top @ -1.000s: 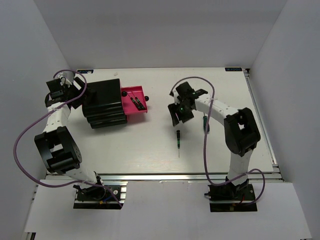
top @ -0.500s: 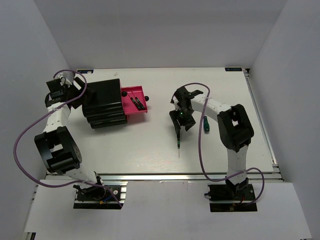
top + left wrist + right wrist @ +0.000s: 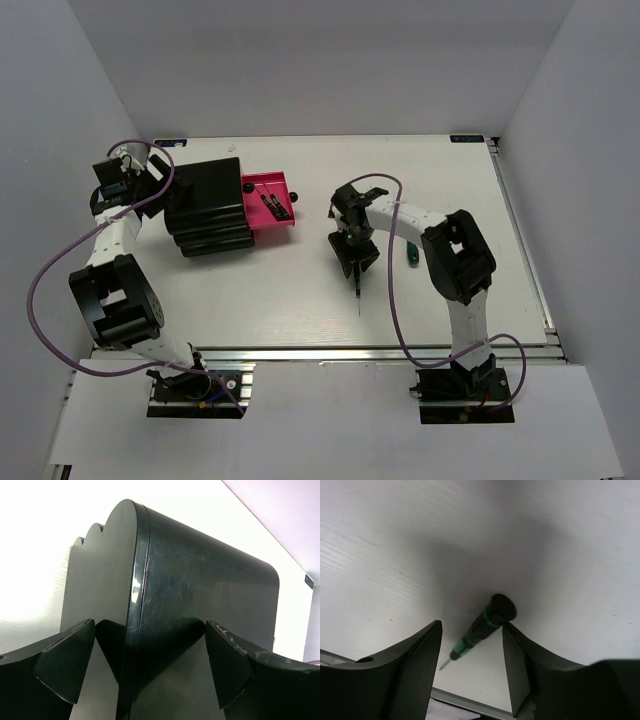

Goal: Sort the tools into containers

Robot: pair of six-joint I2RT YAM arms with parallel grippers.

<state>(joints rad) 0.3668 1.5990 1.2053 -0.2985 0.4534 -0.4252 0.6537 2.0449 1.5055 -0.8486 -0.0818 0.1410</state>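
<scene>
The black drawer cabinet [image 3: 205, 205] stands at the left with one magenta-pink drawer [image 3: 283, 186] pulled out. Two slim black-and-green screwdrivers [image 3: 273, 205] lie in it. A third slim screwdriver [image 3: 357, 287] lies on the table. My right gripper [image 3: 352, 258] is open and low over its handle; in the right wrist view the screwdriver [image 3: 481, 627] lies between the open fingers [image 3: 420, 655]. The bigger green-handled screwdriver [image 3: 408, 253] lies just right of that gripper. My left gripper [image 3: 152, 192] is open at the cabinet's back [image 3: 200, 590]. The wrench is out of view.
The white table [image 3: 300, 300] ends in a metal rail [image 3: 330, 352] at the near edge. White walls stand at the left, right and back. Purple cables [image 3: 40, 290] loop off both arms.
My right gripper has moved toward the near edge, coming down over the slim screwdriver's handle. The left arm and the cabinet have not moved.
</scene>
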